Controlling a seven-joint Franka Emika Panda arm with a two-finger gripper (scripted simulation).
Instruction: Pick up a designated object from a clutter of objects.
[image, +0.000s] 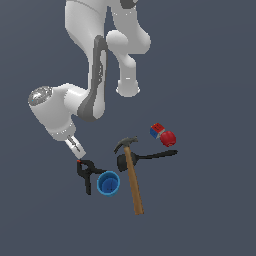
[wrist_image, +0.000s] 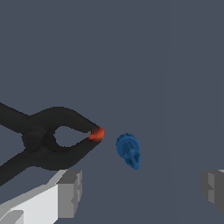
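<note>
Blue tiny piece (wrist_image: 128, 151) lies between the open gripper's (wrist_image: 142, 192) fingers.

One hammer (image: 133, 175), spatula (image: 145, 158), clamp (image: 86, 172), cup (image: 108, 183), red-and-blue item (image: 163, 134) (plus one tiny blue piece (wrist_image: 129, 151)).

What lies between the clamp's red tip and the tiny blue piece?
Nothing: in the wrist view only bare floor separates the black clamp's red tip from the tiny blue piece. They sit close but apart.

Flat, even, shadowless low-resolution renders
</note>
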